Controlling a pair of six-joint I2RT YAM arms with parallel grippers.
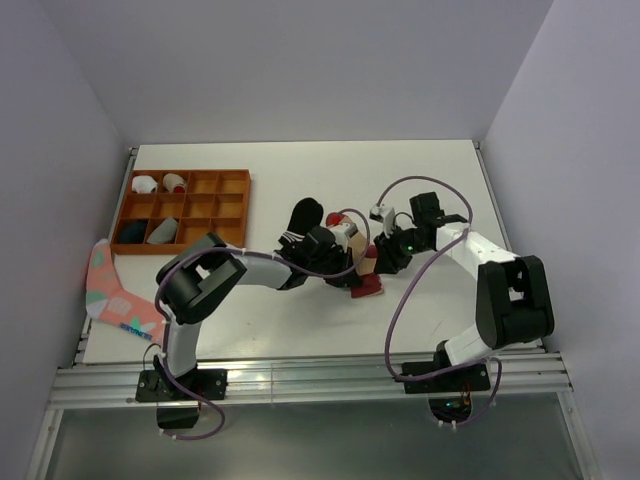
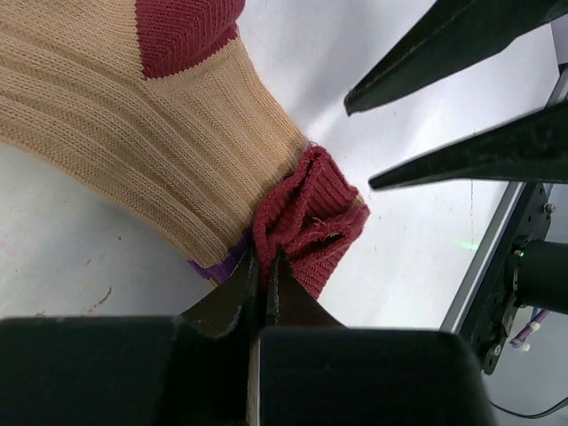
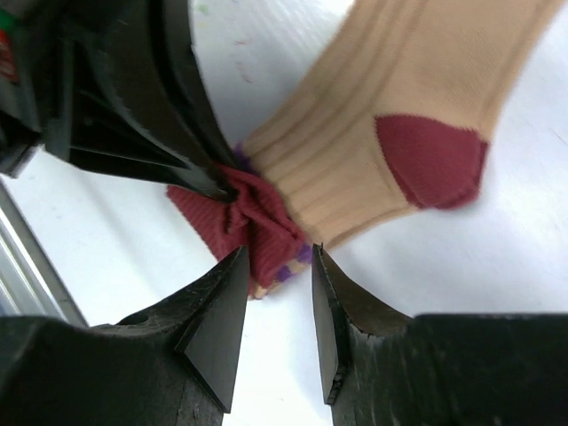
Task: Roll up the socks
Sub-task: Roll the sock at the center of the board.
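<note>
The tan sock (image 2: 133, 133) lies flat on the white table (image 1: 300, 320), near the middle, between the two arms. It has a dark red heel patch and a thin purple stripe near one end. That end is dark red too, and it is all bunched up in folds.

The left gripper (image 2: 263, 266) pinches this bunched red end. Its two fingers are pressed tight together with a bit of the red cloth caught between the tips. The rest of the sock spreads out flat away from the pinch.

The right gripper (image 3: 275, 293) is just beside the same red end, coming from the other side. Its two black fingers (image 2: 444, 53) stand partly apart, with a gap between them. Nothing is in the gap. The tips are close to the bunched cloth, but they do not seem to touch it.

The black sock (image 1: 303, 215) lies on the table just beside the tan one, a bit farther back and to the left. The left arm covers part of it, so I cannot tell if the two socks touch.

Well apart, at the back left of the table, sits an orange tray (image 1: 248, 205) with many small boxes. A few small rolled bundles (image 1: 145, 183) sit in some of the boxes. A pink sock (image 1: 110, 285) lies at the left edge of the table.
</note>
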